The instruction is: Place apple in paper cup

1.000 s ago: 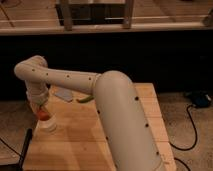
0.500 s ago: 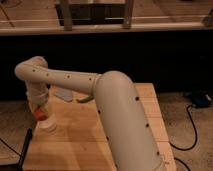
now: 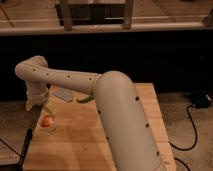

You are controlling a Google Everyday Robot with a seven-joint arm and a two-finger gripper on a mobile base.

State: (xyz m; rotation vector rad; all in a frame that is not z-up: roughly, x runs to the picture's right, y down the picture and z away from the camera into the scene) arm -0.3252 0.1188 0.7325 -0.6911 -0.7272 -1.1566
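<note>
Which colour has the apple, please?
Orange-red, in the camera view: the apple sits in the cup, below the end effector.

The arm (image 3: 115,110) is a thick, smooth tube in off-white, rounded at each bend like a fat pipe. Small dark dots, likely screws or holes, run in rows along its casing. It narrows from the wide near segment to a slimmer far segment, which ends in a rounded elbow. Below that elbow hangs the gripper (image 3: 41,106), the same pale colour.
</note>
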